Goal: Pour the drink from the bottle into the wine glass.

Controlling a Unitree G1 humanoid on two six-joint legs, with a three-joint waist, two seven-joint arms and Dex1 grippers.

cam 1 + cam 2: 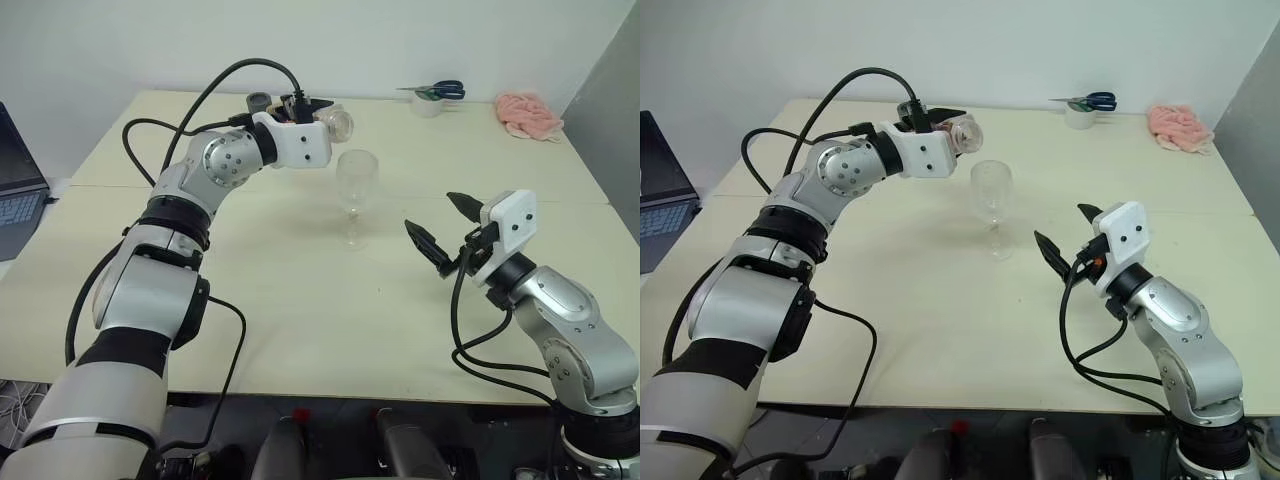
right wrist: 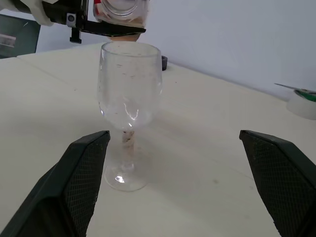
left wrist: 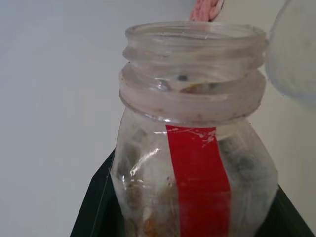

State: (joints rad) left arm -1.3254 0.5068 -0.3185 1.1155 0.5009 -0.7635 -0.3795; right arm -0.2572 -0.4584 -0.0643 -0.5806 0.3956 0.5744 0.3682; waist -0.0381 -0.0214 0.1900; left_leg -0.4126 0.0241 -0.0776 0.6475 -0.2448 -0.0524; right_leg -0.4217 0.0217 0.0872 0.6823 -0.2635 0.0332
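- Nearest, the right gripper (image 1: 445, 228) is hovering above the table (image 1: 300, 330) with its two black fingers spread wide and nothing between them, pointing toward the wine glass (image 1: 356, 190), which lies at about ten o'clock from it.
- Standing upright on its foot near the table's middle, the glass is looking empty, with only specks on its bowl.
- Farther back, the left gripper (image 1: 312, 108) is clamping the bottle (image 1: 335, 122), which is lying roughly level, its long axis running three o'clock toward the glass, its open, capless mouth just above and behind the rim.
- Little of the drink is showing inside the bottle.
- Judging from this, the left arm is nearer; pouring turns on bringing the mouth over the bowl.
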